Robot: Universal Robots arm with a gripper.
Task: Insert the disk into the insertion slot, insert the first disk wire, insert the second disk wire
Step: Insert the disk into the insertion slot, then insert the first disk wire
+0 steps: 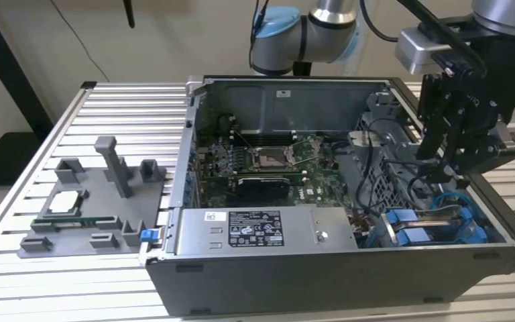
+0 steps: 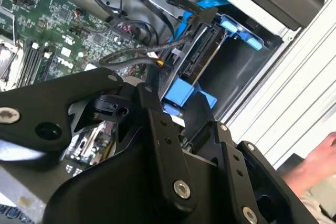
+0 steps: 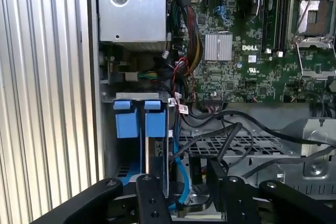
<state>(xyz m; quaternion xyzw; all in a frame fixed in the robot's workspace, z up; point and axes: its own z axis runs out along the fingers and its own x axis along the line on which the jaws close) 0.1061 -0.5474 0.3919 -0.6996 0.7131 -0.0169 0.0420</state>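
Observation:
The disk [image 3: 156, 167] stands on edge inside the insertion slot [image 3: 135, 96], a grey metal cage with blue tabs [image 3: 126, 124] at its rim. In the exterior view the slot [image 1: 436, 231] is in the case's near corner, on the exterior view's right. The disk's connector edge [image 2: 202, 51] faces the motherboard. A blue wire [image 3: 181, 179] runs beside the disk, and black wires [image 3: 231, 135] loop over it. I cannot tell whether any wire is plugged in. My gripper [image 1: 438, 176] [image 3: 181, 176] [image 2: 170, 100] hangs just above the slot, fingers apart, holding nothing I can see.
The grey power-supply box [image 1: 267, 231] lies beside the slot along the case's near wall. The motherboard [image 1: 257, 157] covers part of the case floor. A grey fixture [image 1: 96, 201] with parts stands on the table at the exterior view's left. A person's hand [image 2: 315, 166] is outside the case.

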